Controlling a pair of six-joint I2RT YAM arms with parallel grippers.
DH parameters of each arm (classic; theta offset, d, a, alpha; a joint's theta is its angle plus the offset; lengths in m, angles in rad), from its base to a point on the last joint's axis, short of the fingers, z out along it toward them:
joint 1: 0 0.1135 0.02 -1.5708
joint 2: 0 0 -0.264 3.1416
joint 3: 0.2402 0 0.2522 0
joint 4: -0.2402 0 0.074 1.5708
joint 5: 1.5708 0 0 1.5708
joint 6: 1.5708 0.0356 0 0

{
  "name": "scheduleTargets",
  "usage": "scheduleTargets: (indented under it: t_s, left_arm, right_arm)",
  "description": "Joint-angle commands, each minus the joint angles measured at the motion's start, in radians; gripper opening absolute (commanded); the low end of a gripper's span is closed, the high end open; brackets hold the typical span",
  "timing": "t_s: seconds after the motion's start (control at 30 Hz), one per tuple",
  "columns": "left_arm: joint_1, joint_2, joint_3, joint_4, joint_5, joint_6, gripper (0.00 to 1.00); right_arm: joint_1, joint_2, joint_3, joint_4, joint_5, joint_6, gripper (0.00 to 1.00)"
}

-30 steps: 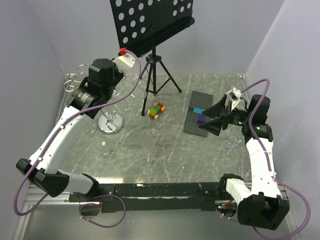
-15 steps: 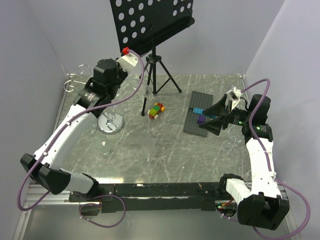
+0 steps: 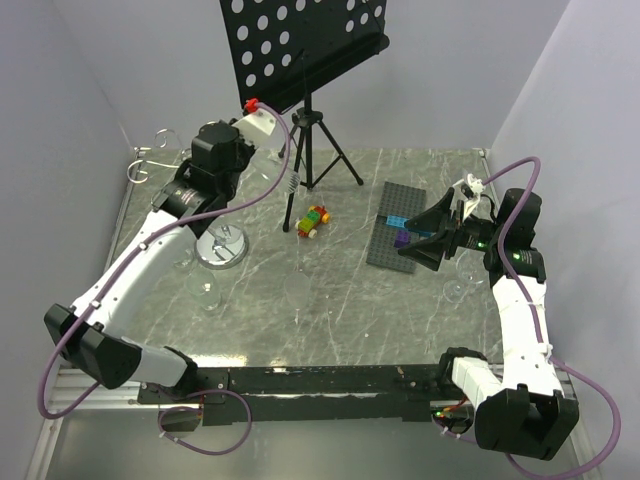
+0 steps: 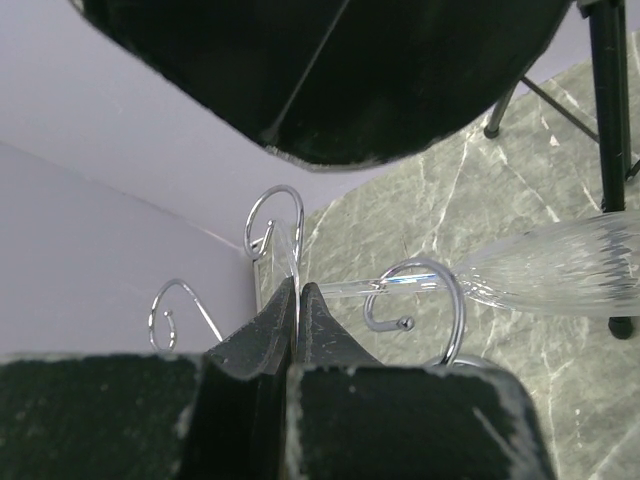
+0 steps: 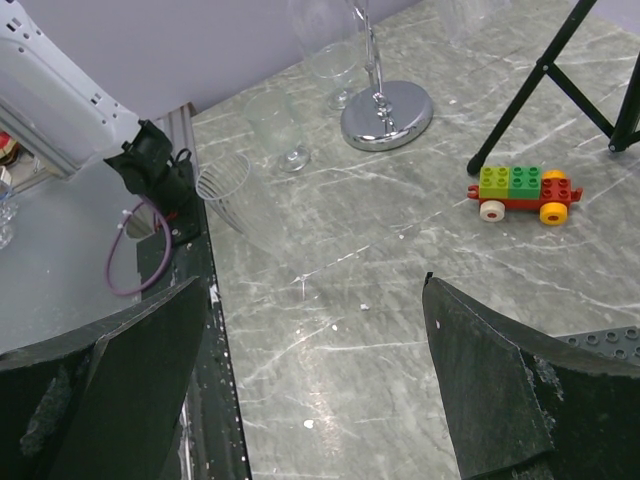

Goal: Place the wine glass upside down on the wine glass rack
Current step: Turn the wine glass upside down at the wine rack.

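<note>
Glass [image 4: 540, 272] held by its foot in the left gripper [image 4: 297, 312], jaws pinched tight, high at the far left. It lies sideways, stem crossing a curl of the rack [image 4: 414, 263], bowl near the stand [image 4: 612, 120]. Right gripper [image 5: 315, 290] hangs spread wide, holding nothing. Released now, I'd expect it to tip off the hook onto the table [image 4: 470, 190]; the thin foot might also slip

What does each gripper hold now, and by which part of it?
The left gripper holds the wine glass by the foot at its stem's end, jaws shut. The right gripper is open, holding nothing.
</note>
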Motion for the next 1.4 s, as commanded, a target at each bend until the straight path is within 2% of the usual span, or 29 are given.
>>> scheduleTargets:
  t_s: [0.0, 0.53, 0.97, 1.07, 1.37]
  left_arm:
    - [0.023, -0.043, -0.003, 0.034, -0.042, 0.024, 0.01]
    - [0.047, -0.057, 0.063, -0.105, 0.013, 0.008, 0.01]
    - [0.047, -0.005, 0.089, -0.089, 0.033, -0.015, 0.03]
    - [0.047, -0.008, 0.084, -0.081, 0.027, -0.018, 0.16]
    - [0.047, -0.031, 0.061, -0.069, 0.025, -0.026, 0.32]
  right_arm:
    - [-0.007, -0.013, -0.008, 0.057, -0.226, -0.006, 0.95]
    - [-0.007, -0.014, -0.014, 0.074, -0.226, 0.01, 0.95]
    - [-0.009, -0.014, -0.019, 0.087, -0.226, 0.019, 0.95]
    - [-0.007, -0.014, -0.017, 0.088, -0.227, 0.02, 0.95]
    - [-0.007, -0.014, -0.02, 0.091, -0.226, 0.024, 0.95]
